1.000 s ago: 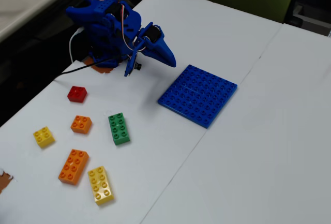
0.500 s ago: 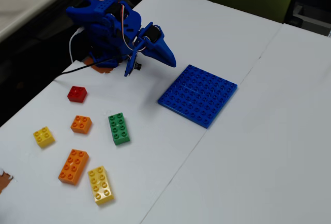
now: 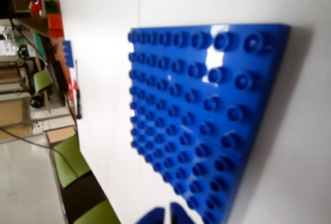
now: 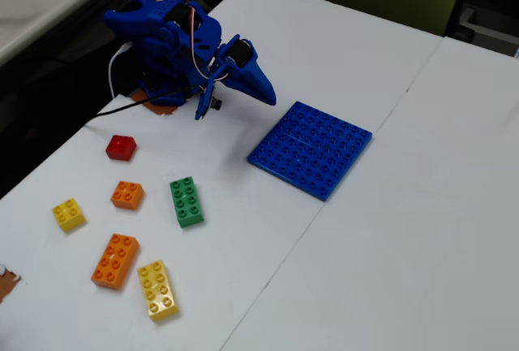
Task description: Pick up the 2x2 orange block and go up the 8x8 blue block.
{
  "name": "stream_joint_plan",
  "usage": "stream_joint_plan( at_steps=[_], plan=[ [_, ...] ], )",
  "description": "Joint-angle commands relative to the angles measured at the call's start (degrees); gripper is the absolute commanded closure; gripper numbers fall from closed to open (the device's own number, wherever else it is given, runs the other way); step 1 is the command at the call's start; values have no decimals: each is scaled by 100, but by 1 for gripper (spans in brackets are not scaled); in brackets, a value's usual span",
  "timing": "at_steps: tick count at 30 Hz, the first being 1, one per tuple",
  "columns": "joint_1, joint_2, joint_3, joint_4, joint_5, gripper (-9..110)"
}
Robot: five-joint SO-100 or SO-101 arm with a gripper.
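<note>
The 2x2 orange block [image 4: 127, 195] sits on the white table at the left of the fixed view, apart from the arm; it is out of the wrist view. The 8x8 blue block lies flat mid-table [image 4: 310, 149] and fills the middle of the wrist view [image 3: 201, 115], with nothing on it. My blue gripper [image 4: 263, 92] hangs in the air just left of and behind the plate, on the folded arm. Its two tips show at the bottom edge of the wrist view [image 3: 166, 216], close together with nothing between them.
Near the small orange block lie a red square brick [image 4: 121, 147], a green long brick [image 4: 187, 201], a yellow square brick [image 4: 69, 214], a long orange brick [image 4: 115, 260] and a long yellow brick [image 4: 158, 289]. The table's left edge [image 4: 49, 164] is close.
</note>
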State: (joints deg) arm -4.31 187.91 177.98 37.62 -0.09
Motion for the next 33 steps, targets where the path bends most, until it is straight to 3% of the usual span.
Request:
stream_joint_plan(
  at_steps=[1, 8, 10, 19, 25, 33],
  plan=[
    [-26, 246, 237, 18, -26, 101],
    [26, 211, 193, -281, -105, 101],
    [53, -9, 0, -439, -527, 101],
    [378, -2382, -2883, -53, -1749, 101],
    [642, -4201, -5317, 1644, -3981, 101],
    [1318, -5643, -7312, 4157, -7893, 101]
  ],
)
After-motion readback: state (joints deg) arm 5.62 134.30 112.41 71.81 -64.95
